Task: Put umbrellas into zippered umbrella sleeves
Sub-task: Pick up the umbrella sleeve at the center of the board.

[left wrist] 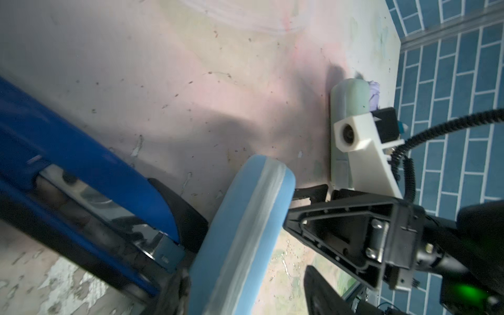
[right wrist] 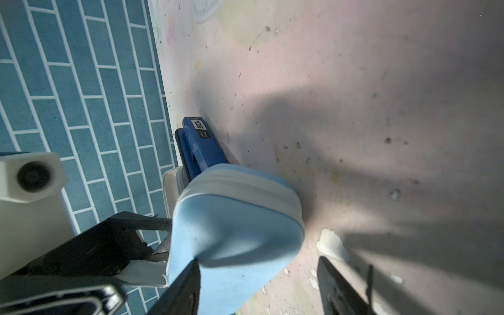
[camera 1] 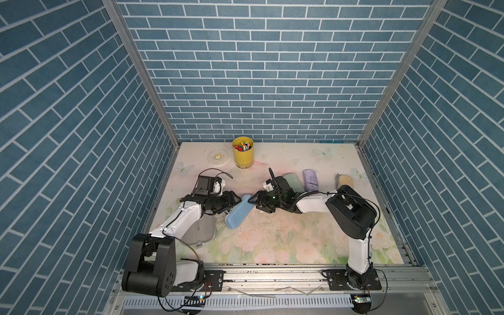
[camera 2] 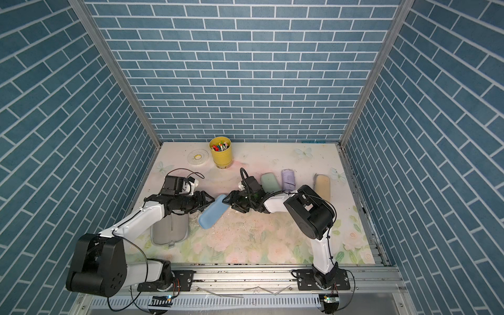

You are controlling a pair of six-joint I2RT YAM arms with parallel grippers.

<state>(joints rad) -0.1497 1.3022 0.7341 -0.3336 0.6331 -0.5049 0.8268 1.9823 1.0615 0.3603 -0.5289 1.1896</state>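
Between the two hands sits the light blue sleeve [camera 1: 239,215], zipped shut, oblong and round-ended, aslant at mid-bench [camera 1: 300,237]. The left hand [camera 1: 237,204] is spread around its far end, one finger touching. The right hand [camera 1: 251,202] is spread too, one finger denting that end. Farther right lie a mint sleeve [camera 1: 294,183], a lilac umbrella [camera 1: 310,181] and a cream-tan sleeve [camera 1: 345,182]. An opened grey-lined sleeve [camera 2: 170,229] lies under the left arm. In sight: four sleeves, one umbrella.

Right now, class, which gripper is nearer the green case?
Right. The right gripper sits between the blue case and the green case; the left gripper is beyond the blue case.
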